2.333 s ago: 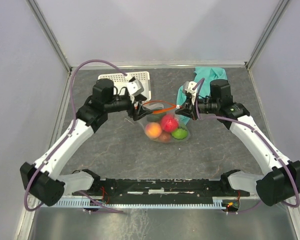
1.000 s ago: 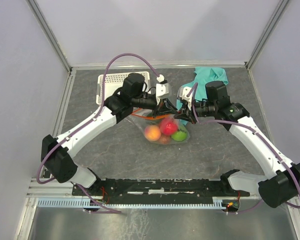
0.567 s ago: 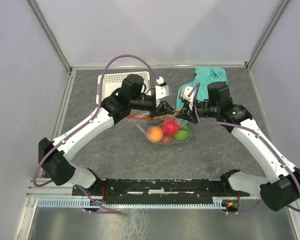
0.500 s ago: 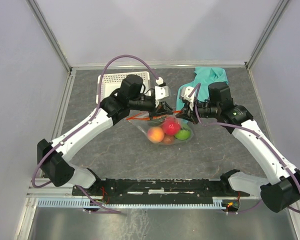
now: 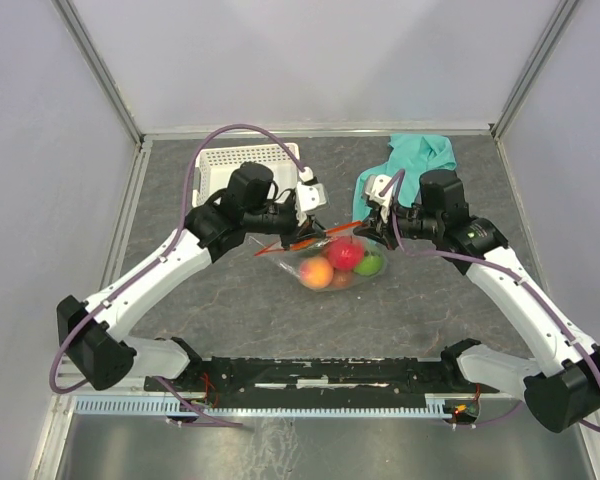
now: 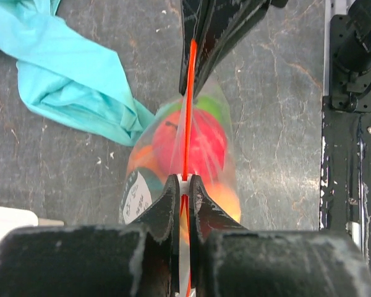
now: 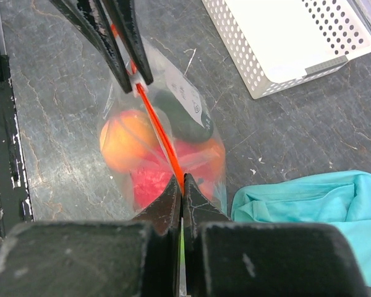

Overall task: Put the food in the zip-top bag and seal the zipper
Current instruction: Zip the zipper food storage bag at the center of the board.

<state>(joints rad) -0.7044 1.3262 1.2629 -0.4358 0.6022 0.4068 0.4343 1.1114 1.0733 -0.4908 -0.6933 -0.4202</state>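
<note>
The clear zip-top bag (image 5: 335, 268) hangs just above the table with the food inside: an orange fruit (image 5: 318, 272), a red one (image 5: 345, 254) and a green one (image 5: 370, 264). Its red-orange zipper (image 5: 330, 236) is stretched straight between both grippers. My left gripper (image 5: 298, 234) is shut on the zipper (image 6: 187, 111), with a white piece between its pads. My right gripper (image 5: 368, 224) is shut on the other end of the zipper (image 7: 157, 130). In the right wrist view an orange fruit (image 7: 127, 148), a red one (image 7: 151, 185) and a dark green one (image 7: 180, 117) show through the plastic.
A white perforated basket (image 5: 245, 160) stands at the back left, behind the left wrist. A teal cloth (image 5: 415, 155) lies at the back right, close to the right gripper. Grey walls enclose the table on three sides.
My left gripper has slid left along the zipper, away from the right gripper, and the strip between them is now longer and taut. The bag has shifted a little.
</note>
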